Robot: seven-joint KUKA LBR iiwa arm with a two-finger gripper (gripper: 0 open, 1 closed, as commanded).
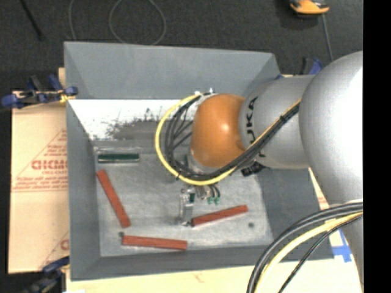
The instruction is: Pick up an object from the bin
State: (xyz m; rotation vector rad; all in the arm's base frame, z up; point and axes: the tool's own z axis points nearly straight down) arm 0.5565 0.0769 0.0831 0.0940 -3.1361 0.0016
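Observation:
My gripper [186, 215] hangs below the orange cover, near the middle of the bin floor. Its metal fingertips come down at the left end of a red-brown stick [221, 215] that lies slanted, running off to the right. I cannot make out whether the fingers are round the stick's end or just beside it. Another red-brown stick [154, 242] lies flat along the front of the floor, left of the gripper and below it.
A third red-brown stick [113, 198] lies diagonally at the left side. A dark green marker-like bar [118, 157] rests at the back left, under dark scuff marks on the wall. The arm and its cables cover the back right part of the bin.

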